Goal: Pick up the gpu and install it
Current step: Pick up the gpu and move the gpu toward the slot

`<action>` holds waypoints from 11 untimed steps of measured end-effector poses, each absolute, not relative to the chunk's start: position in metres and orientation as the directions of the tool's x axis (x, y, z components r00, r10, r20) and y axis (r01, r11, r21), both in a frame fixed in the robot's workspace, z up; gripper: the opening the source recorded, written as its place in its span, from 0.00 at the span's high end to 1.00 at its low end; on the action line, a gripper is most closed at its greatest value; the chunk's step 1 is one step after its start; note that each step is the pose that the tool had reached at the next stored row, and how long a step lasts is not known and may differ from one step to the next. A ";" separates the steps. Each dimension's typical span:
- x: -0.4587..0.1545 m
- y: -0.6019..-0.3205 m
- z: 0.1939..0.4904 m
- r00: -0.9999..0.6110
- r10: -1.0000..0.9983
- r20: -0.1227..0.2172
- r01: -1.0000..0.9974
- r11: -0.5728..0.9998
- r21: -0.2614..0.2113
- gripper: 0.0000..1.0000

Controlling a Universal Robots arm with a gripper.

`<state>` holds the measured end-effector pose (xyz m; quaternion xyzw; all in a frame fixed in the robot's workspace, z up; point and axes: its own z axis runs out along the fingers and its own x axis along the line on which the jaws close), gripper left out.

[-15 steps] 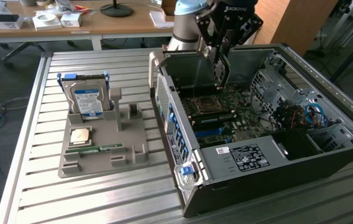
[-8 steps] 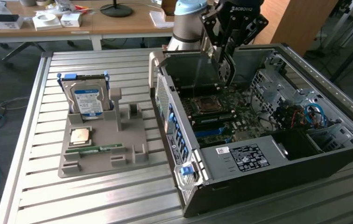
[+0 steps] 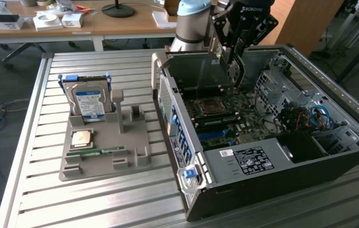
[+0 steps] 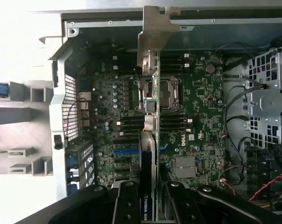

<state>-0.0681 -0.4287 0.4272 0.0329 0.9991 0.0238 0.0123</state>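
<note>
My gripper (image 3: 236,45) hangs over the open computer case (image 3: 293,166), shut on the gpu (image 3: 230,69). The card is a thin dark board held on edge, reaching down towards the motherboard (image 3: 230,114) near the case's far wall. In the wrist view the gpu (image 4: 149,140) runs edge-on between my two black fingers (image 4: 127,205), with its pale metal bracket (image 4: 154,28) at the far end by the case's rear wall. It hovers above the motherboard (image 4: 196,116), beside the CPU socket (image 4: 171,93) and a blue slot (image 4: 127,151). I cannot tell whether it touches a slot.
On the exterior view's left a grey holder (image 3: 103,142) carries a silver hard drive (image 3: 90,102), a CPU (image 3: 81,137) and a green memory stick (image 3: 97,152). Drive cages and cables (image 3: 312,116) fill the case's right side. A cluttered desk (image 3: 71,23) stands behind the slatted table (image 3: 103,204).
</note>
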 end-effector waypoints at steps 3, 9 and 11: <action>-0.062 -0.429 0.427 -0.998 0.066 -0.023 0.065 0.997 0.048 0.74; -0.050 -0.428 0.427 -0.998 0.066 -0.023 0.065 0.997 0.048 0.74; -0.047 -0.428 0.427 -0.998 0.066 -0.023 0.065 0.997 0.048 0.74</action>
